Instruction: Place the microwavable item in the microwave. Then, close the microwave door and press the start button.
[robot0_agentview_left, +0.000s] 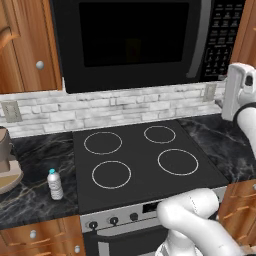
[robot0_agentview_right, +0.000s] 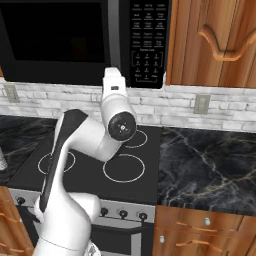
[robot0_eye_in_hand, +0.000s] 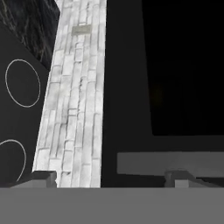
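Microwave (robot0_agentview_left: 135, 40) hangs above the stove (robot0_agentview_left: 140, 160), door (robot0_agentview_left: 125, 42) shut, curved handle (robot0_agentview_left: 197, 42) beside the keypad (robot0_agentview_right: 147, 40). Through the dark window a faint yellowish shape sits inside the microwave, too dim to identify as the cup. Gripper (robot0_eye_in_hand: 111, 177) is spread wide, grasping nothing, fingertips (robot0_eye_in_hand: 43, 177) pointing at the door's lower edge and the brick wall (robot0_eye_in_hand: 74, 109) below the microwave. Stove has 4 ring burners. Water bottle (robot0_agentview_left: 55, 184) stands on the counter (robot0_agentview_left: 30, 200) left of the stove. Wall outlet (robot0_agentview_right: 201, 104) sits right of the stove, below the microwave's level.
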